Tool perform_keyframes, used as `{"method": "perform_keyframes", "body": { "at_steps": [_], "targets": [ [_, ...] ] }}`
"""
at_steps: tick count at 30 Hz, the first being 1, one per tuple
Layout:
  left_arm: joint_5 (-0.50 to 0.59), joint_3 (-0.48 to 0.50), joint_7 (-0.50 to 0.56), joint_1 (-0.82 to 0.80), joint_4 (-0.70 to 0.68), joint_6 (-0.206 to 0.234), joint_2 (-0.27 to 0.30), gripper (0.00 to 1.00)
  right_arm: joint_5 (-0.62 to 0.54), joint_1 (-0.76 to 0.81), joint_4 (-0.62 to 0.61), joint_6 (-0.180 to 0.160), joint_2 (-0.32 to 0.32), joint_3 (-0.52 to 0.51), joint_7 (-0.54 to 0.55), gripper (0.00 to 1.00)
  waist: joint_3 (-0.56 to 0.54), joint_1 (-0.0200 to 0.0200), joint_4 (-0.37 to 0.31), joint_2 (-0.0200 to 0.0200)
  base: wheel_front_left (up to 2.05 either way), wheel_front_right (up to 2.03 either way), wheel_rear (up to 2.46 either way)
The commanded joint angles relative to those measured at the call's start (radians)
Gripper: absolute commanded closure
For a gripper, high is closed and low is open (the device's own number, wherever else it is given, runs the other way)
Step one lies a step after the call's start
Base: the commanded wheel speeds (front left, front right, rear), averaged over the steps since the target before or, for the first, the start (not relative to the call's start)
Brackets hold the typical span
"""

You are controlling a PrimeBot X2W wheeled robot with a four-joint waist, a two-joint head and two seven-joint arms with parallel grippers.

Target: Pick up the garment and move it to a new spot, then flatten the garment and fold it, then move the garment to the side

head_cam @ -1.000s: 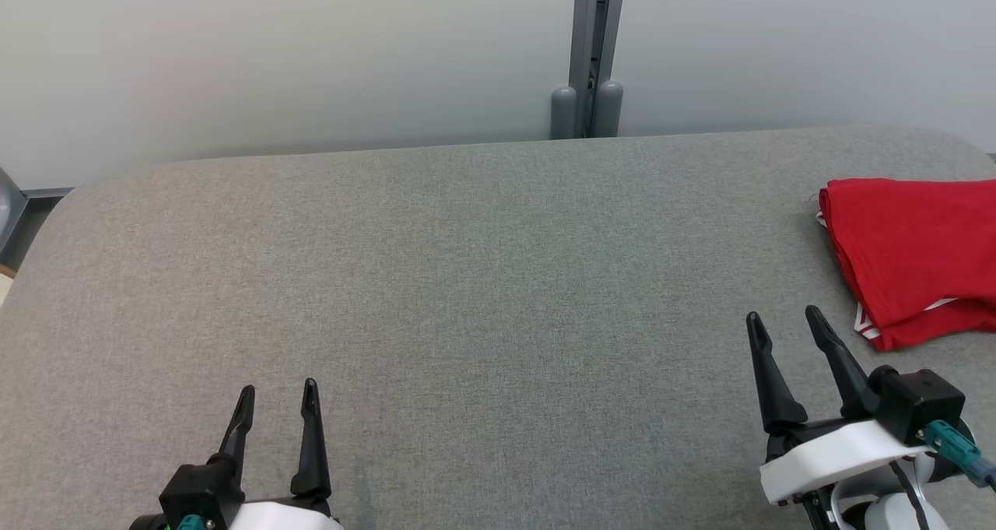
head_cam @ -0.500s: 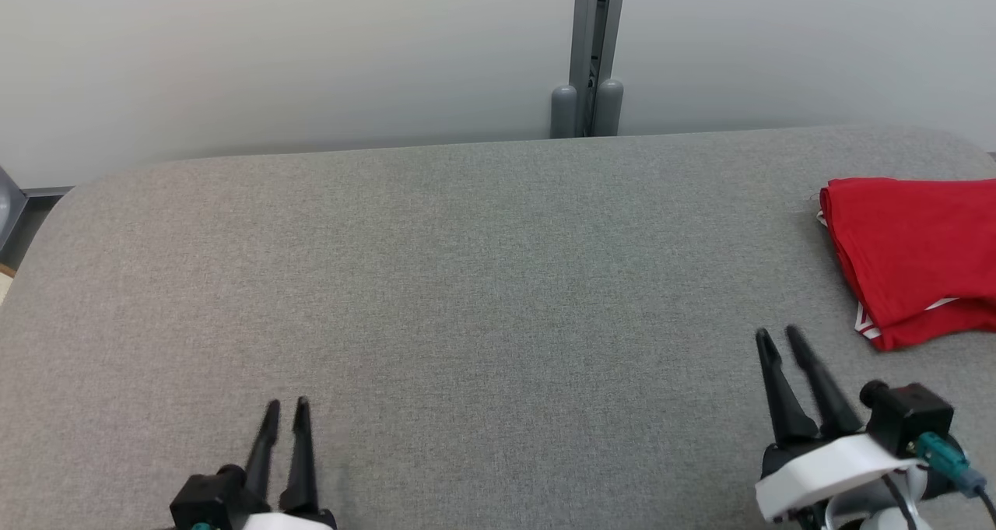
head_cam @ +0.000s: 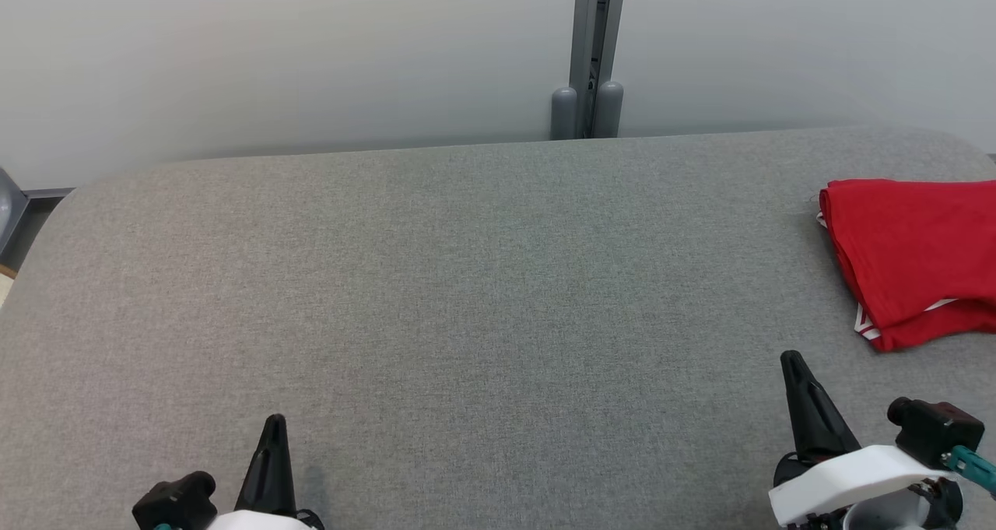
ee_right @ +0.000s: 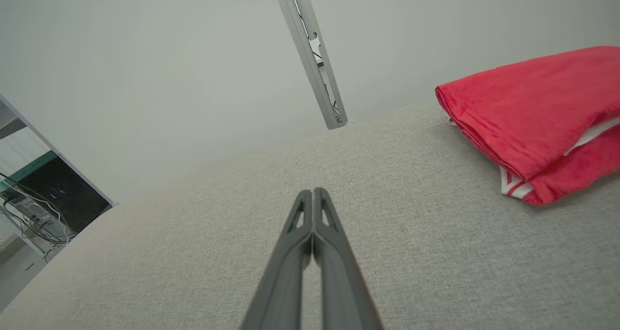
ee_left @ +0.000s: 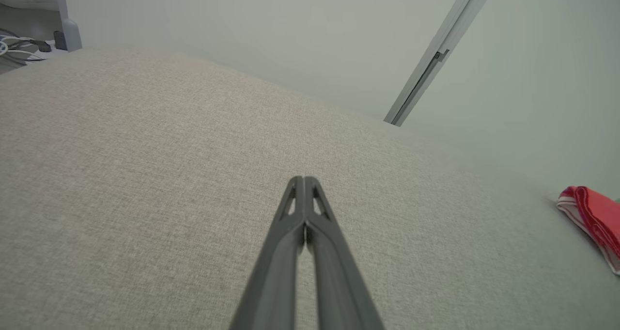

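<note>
Near right end effector [ee_right: 313, 190], garment [ee_right: 533, 102], stitching distinct.

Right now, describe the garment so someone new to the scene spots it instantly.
Start at the wide grey fabric-covered table. On its right side, beyond the right claw, lies the folded garment. It is bright red with white striped trim, standing out against the plain grey around it.
</note>
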Motion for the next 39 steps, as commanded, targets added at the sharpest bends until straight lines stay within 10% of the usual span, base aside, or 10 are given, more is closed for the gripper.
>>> {"method": "perform_keyframes", "body": {
  "at_steps": [1, 39],
  "targets": [
    [-0.043, 0.012, 0.009, -0.032, -0.012, -0.01, 0.006, 1.0, 0.045, -0.026, -0.017, 0.0, -0.008, -0.007, 0.008, 1.0, 0.0, 0.0, 0.0, -0.0001, 0.0, 0.0, 0.0],
    [-0.556, 0.1, 0.147, -0.105, -0.009, -0.105, 0.014, 1.0, 0.577, -0.044, -0.018, 0.0, -0.016, -0.076, 0.12, 1.0, -0.009, 0.0, 0.001, -0.0001, 0.0, 0.0, 0.0]
  ]
}}
